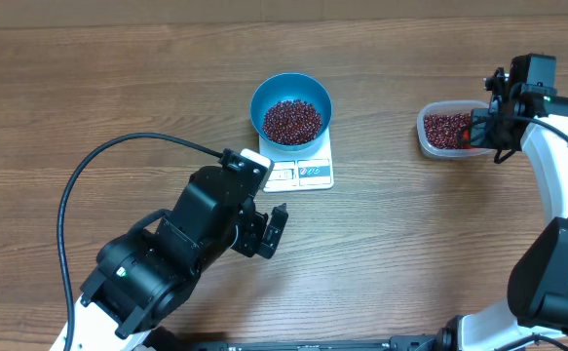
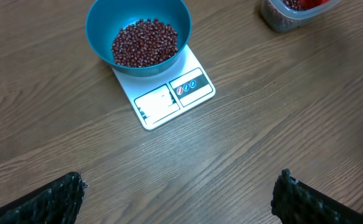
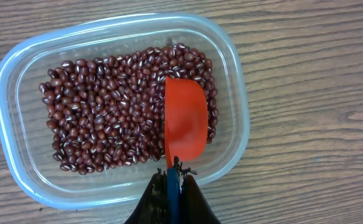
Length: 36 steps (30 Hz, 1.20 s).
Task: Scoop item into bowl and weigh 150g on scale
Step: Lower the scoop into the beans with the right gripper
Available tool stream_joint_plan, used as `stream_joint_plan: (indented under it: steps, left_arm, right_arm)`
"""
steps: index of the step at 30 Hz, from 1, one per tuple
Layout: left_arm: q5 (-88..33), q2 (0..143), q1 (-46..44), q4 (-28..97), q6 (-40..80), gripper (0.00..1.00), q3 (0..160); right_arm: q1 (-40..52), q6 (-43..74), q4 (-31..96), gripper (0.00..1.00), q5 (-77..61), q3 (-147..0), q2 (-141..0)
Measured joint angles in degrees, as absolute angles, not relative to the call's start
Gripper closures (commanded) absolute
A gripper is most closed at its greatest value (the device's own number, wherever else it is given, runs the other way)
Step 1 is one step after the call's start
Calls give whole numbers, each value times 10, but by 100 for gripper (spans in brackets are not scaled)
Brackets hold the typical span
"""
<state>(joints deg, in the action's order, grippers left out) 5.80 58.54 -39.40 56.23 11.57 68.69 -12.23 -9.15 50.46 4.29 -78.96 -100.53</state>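
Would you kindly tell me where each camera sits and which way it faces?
Overhead: fixed above the table, looking straight down; left arm and right arm show.
Left wrist: on the left arm, tilted down towards the bowl of beans on the scale; open left pincer frames the bottom.
Right wrist: straight down into the container; right pincer shut on the handle of the scoop.
Shared: all three catch the container.

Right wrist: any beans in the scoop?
No, the orange-red scoop shows bare plastic, lying among the beans in the clear container.

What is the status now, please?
Left hand open, empty. Right hand shut on scoop in container. Beans in bowl on scale. Nothing in the way.
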Motion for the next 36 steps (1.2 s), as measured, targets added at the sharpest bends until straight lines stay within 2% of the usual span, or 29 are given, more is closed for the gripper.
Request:
stream_joint_plan:
  steps: [27,36]
  left_arm:
    - [58,585,-394,562,116,1,687]
    - [58,585,-394,562,116,1,687]
  right_arm:
    - [-124,-143,497,96,-147,-790,-1019]
    - [-124,-149,495,96,-168,-790,-1020]
